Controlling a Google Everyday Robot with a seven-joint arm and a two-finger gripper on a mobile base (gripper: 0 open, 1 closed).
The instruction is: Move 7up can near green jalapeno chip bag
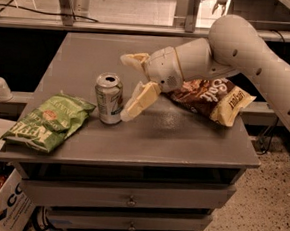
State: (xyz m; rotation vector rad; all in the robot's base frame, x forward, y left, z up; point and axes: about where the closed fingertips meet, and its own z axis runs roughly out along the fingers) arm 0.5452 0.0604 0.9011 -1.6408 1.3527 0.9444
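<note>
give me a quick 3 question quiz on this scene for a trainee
1. True or false: the claw is shut on the can.
2. The can is: A) upright B) on its side C) upside down.
3. Which bag lies nearer the can?

Key: 1 false, the claw is open, just right of the can in the picture. 2 A. 3 the green bag.
</note>
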